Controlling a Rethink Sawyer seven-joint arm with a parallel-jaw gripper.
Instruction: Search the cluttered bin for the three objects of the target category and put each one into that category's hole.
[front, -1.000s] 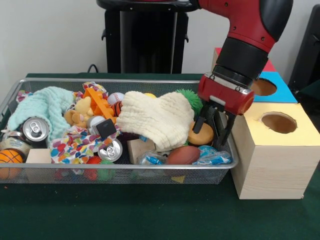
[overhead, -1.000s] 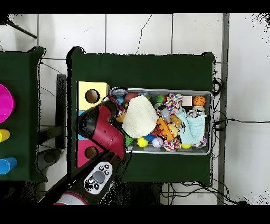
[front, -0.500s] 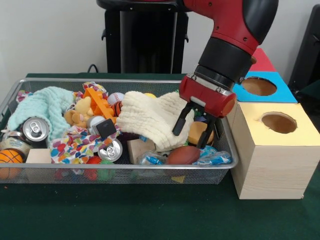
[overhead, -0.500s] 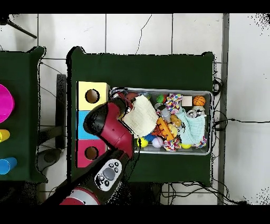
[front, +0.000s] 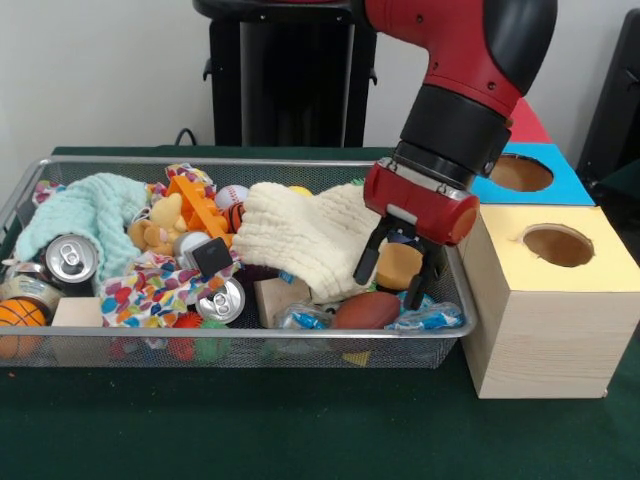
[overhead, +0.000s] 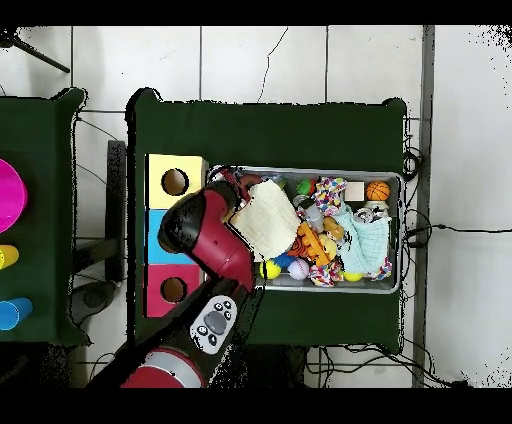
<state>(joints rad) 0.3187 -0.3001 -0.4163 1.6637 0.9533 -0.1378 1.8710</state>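
Observation:
The wire bin (front: 240, 332) holds a jumble of toys, cans and cloths. My gripper (front: 400, 272) hangs low at its right end, open, with one finger (front: 367, 263) against the cream cloth (front: 305, 235) and the other near the bin's right wall. An orange rounded thing (front: 400, 264) sits between the fingers; whether they touch it I cannot tell. A brown football (front: 365, 310) lies just below. Overhead, the arm (overhead: 200, 235) covers the bin's left end (overhead: 222, 176), and the cream cloth (overhead: 268, 220) lies beside it.
Three boxes with holes stand right of the bin: yellow (front: 557, 245), blue (front: 525, 173), red behind. Overhead they are yellow (overhead: 175, 181), blue (overhead: 153, 236), red (overhead: 171, 290). Also in the bin: cans (front: 70, 258), basketball (front: 20, 315), baseball (front: 231, 196), teal cloth (front: 75, 210), wooden block (front: 280, 296).
The gripper swung left from the bin's right wall toward the cream cloth, then edged back right. Its fingers now straddle the orange thing. The bin's contents have not shifted.

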